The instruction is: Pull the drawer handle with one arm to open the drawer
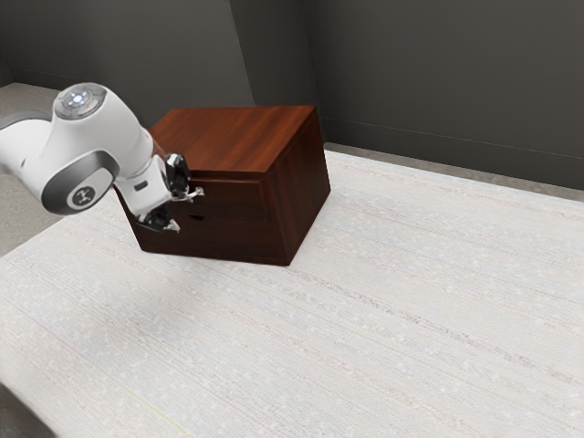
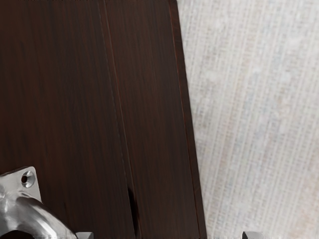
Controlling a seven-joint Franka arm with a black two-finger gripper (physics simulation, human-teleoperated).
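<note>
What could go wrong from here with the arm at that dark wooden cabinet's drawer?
The silver metal handle sits off-centre from the black gripper, so a pull might slip off it. The dark reddish-brown wooden cabinet stands unbraced on the pale grey table, so it might slide instead of its drawer opening.

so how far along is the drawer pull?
Done: the gripper is at the front of the cabinet, beside the metal handle. In hand: securing the handle; hold unclear. Left: the whole pull, as the drawer looks flush, not out.
</note>
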